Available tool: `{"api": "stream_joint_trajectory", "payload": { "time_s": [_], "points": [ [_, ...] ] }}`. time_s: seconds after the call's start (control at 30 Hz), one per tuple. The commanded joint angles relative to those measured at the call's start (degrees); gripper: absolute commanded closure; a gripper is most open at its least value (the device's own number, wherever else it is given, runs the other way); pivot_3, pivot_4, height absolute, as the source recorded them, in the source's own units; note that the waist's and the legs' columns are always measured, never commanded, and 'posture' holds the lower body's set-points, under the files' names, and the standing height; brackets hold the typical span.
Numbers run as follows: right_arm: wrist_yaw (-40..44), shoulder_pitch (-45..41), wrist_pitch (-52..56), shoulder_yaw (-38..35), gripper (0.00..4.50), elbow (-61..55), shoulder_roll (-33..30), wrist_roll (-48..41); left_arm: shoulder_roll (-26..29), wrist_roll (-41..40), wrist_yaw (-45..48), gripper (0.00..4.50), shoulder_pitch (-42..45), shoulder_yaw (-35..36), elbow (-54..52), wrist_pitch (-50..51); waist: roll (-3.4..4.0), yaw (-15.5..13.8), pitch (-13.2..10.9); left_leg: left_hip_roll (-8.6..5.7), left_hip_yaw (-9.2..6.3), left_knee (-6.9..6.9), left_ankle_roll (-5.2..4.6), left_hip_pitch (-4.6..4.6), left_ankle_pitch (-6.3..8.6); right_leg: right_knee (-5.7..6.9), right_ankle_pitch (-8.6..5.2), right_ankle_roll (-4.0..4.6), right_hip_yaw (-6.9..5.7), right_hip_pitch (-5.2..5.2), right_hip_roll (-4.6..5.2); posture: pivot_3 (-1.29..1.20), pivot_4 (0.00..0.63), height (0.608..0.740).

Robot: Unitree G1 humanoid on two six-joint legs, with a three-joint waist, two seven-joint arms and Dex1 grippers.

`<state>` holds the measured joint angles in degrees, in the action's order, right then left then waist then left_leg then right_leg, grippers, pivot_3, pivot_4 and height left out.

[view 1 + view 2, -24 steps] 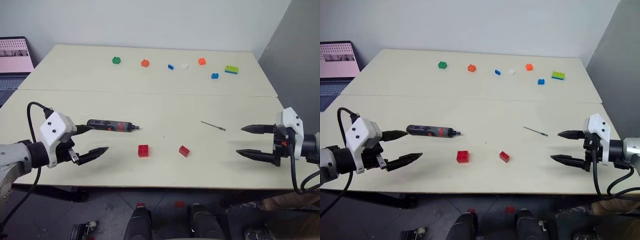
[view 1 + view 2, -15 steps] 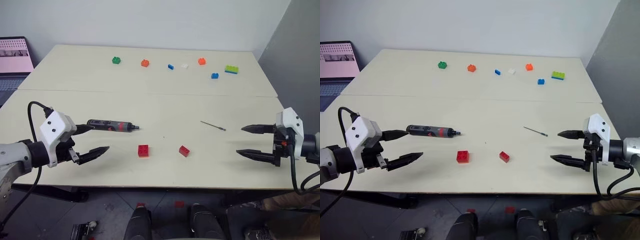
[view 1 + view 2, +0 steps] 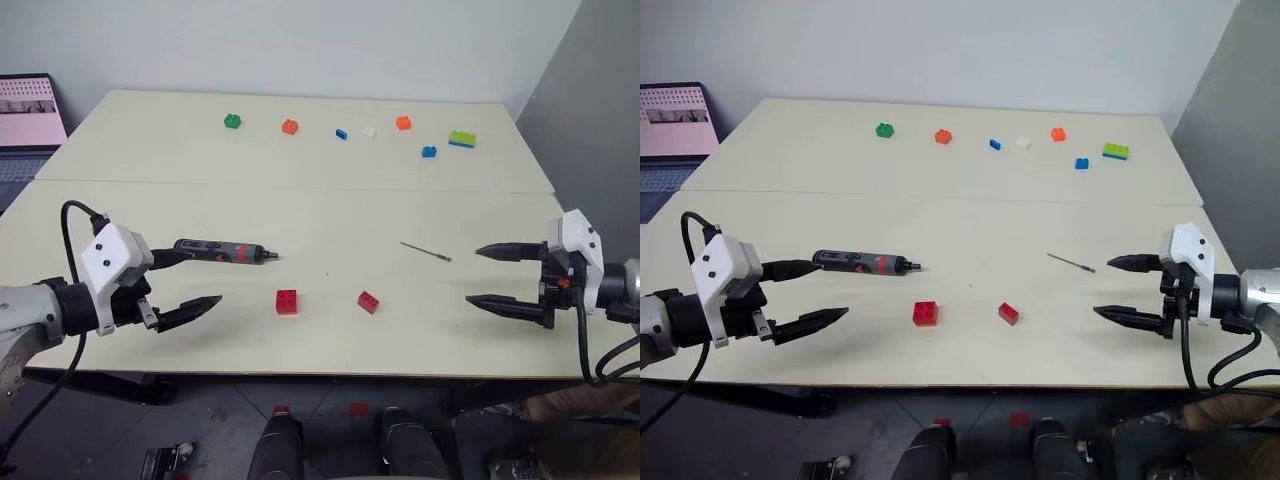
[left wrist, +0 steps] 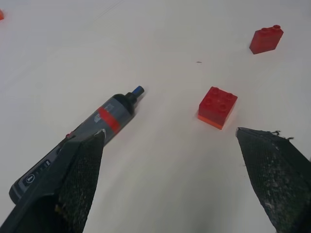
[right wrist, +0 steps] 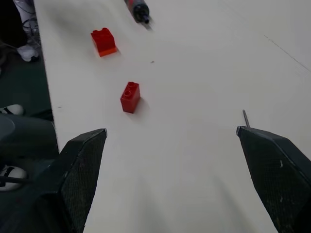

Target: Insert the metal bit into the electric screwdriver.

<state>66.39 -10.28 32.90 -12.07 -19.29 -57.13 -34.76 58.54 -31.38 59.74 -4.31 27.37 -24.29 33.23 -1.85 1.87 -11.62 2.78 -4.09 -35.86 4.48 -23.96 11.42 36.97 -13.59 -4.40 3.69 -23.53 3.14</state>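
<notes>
Two tools [image 3: 187, 280] [image 3: 500, 275] gaped, grasping nothing.
We judged the bit [image 3: 426, 251] light, stiff, slippery: pinch mid-shaft; screwdriver [image 3: 222, 251] by its body.

The table [image 3: 300, 215] is pale and wide, with a thin line running across its middle. A big red block [image 3: 287, 301] lies on the near half. Everything else is placed from that block. The screwdriver [image 3: 222, 251] lies flat just behind it and to the left, its tip pointing right. A small red block [image 3: 368, 302] lies near it on the right. The bit [image 3: 426, 251] lies farther right and a little back, well apart from the screwdriver. Far behind the big red block, past the line, a row of small blocks sits: green [image 3: 233, 121], orange [image 3: 290, 126], blue [image 3: 341, 134], white [image 3: 369, 131], orange [image 3: 403, 123], blue [image 3: 429, 152] and a flat green one [image 3: 463, 139].
</notes>
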Motion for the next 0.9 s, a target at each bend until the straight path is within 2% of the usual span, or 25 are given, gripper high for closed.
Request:
{"api": "stream_joint_trajectory", "payload": {
  "time_s": [0.03,0.37,0.63,0.77,0.9],
  "points": [
    [-0.6,-1.8,0.5,3.2,0.00,-3.9,1.1,-0.3,2.0,-1.6,3.1,0.03,-0.5,0.9,-4.1,-0.5,0.00,0.0,0.0,0.00,0.00,0.00,0.00,-0.01,0.00,-0.01,0.00,0.00,0.02,0.00,0.00,0.00,0.150,0.740],
    [-11.9,-8.1,1.9,23.7,0.00,-3.3,14.0,11.2,3.5,-3.1,6.5,0.03,0.7,-3.6,-9.8,-0.9,-0.08,0.1,0.0,0.00,0.03,0.01,0.00,0.03,0.00,0.01,0.00,0.00,0.04,-0.01,-0.01,0.00,0.150,0.740],
    [-17.2,-9.1,-1.5,29.3,0.00,4.0,24.0,17.7,2.2,-4.3,6.1,0.03,0.2,-5.8,-12.3,-1.4,-0.11,0.1,0.1,0.01,0.02,0.02,0.00,0.03,0.00,0.03,0.00,0.00,0.04,0.00,-0.04,0.00,0.150,0.740],
    [-18.3,-9.0,-3.7,28.8,0.71,6.5,26.4,19.2,1.8,-4.1,6.1,0.00,-0.1,-6.1,-12.4,-2.2,-0.10,0.1,0.1,0.02,0.02,0.01,0.00,0.06,0.00,0.06,0.01,0.00,0.04,0.00,-0.05,0.00,0.150,0.740],
    [-18.4,-8.1,-5.1,29.0,1.79,7.2,26.9,20.3,0.8,-3.8,5.9,0.00,0.0,-7.1,-12.0,-3.4,-0.10,0.1,0.1,0.01,0.02,0.02,0.00,0.05,0.00,0.05,0.01,-0.01,0.05,0.00,-0.05,0.00,0.150,0.740]
  ]
}}
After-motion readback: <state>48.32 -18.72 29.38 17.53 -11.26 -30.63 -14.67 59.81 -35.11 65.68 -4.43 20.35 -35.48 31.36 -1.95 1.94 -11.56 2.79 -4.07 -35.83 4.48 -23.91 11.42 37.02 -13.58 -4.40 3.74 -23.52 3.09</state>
